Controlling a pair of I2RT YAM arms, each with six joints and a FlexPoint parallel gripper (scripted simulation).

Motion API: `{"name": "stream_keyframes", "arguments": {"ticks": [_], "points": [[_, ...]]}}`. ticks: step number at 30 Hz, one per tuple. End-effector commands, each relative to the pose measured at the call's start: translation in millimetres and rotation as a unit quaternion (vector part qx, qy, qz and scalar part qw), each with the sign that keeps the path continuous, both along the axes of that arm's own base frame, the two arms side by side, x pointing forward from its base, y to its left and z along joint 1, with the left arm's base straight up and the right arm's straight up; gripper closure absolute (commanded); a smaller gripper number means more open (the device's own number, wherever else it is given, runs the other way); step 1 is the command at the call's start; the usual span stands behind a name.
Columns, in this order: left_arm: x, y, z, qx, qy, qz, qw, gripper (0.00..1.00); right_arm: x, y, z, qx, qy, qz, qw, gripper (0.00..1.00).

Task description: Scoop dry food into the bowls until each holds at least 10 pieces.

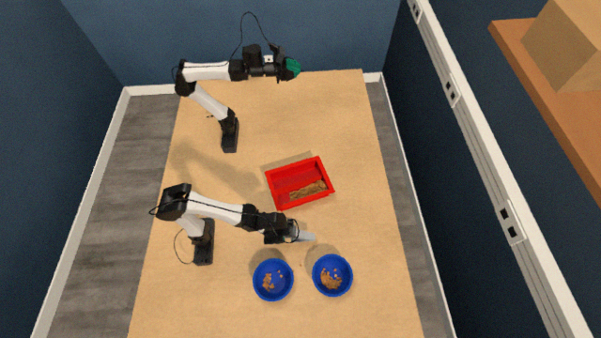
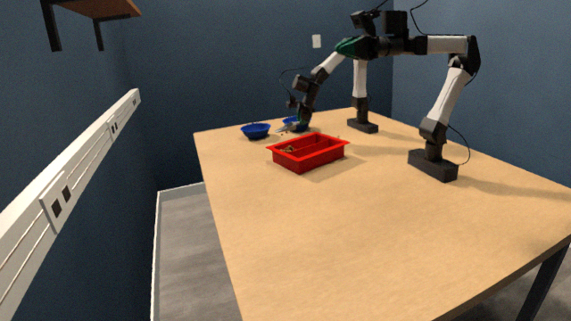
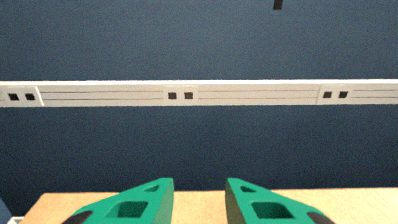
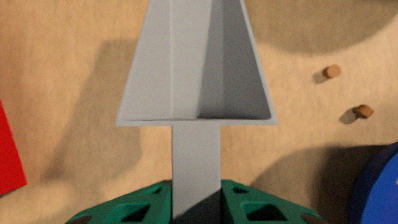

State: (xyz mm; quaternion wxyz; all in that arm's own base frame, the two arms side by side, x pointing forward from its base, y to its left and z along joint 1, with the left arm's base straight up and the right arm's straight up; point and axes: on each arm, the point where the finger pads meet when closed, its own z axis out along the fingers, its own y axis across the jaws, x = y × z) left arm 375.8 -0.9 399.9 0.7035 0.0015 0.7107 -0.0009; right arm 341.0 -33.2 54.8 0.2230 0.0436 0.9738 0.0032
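Scoop (image 1: 306, 236) (image 2: 288, 127) (image 4: 196, 75), its visible part bare, hangs above the tabletop (image 1: 347, 131) (image 2: 357, 223) (image 4: 65, 30), its handle grasped by the right pincer (image 1: 293, 232) (image 2: 303, 119) (image 4: 196, 189). Seen from the top, the red box (image 1: 270, 190) (image 2: 308, 165) (image 4: 7, 155) lies at its twelve o'clock, a well-filled bowl (image 1: 348, 277) (image 2: 255, 132) at five and a sparser bowl (image 1: 256, 280) (image 2: 292, 119) (image 4: 375, 190) at seven. The left pincer (image 1: 293, 69) (image 2: 345, 47) (image 3: 199, 187) is released and partly parted, well beyond the box at twelve.

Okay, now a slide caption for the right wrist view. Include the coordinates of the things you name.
Right gripper (image 1: 297, 235) (image 2: 302, 125) (image 4: 196, 200) grips the scoop (image 1: 306, 236) (image 2: 286, 127) (image 4: 196, 65), its visible part empty, above the table (image 1: 329, 122) (image 2: 357, 223) (image 3: 200, 205) (image 4: 75, 30); two spilled pieces (image 4: 331, 71) lie near a blue bowl (image 1: 273, 299) (image 4: 372, 187).
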Motion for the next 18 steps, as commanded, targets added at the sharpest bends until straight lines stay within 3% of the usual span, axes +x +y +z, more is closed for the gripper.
{"name": "stream_keyframes", "arguments": {"ticks": [1, 8, 14, 17, 18], "points": [[-2, 3, 8, -0.003, -0.007, 0.006, 1.000, 0.72, 2, 3, 10, -0.021, -0.027, -0.017, 0.999, 1.00], [-2, 3, 8, -0.003, -0.007, 0.006, 1.000, 0.72, 4, 6, 10, -0.013, -0.025, 0.000, 1.000, 1.00], [-2, 3, 8, -0.003, -0.007, 0.006, 1.000, 0.72, -5, 5, -7, -0.007, 0.002, 0.000, 1.000, 1.00], [-2, 3, 8, -0.003, -0.007, 0.006, 1.000, 0.72, 3, 7, 6, -0.009, -0.018, 0.004, 1.000, 1.00], [-2, 3, 8, -0.003, -0.007, 0.006, 1.000, 0.72, -4, 7, -9, -0.007, -0.001, 0.004, 1.000, 1.00]]}}
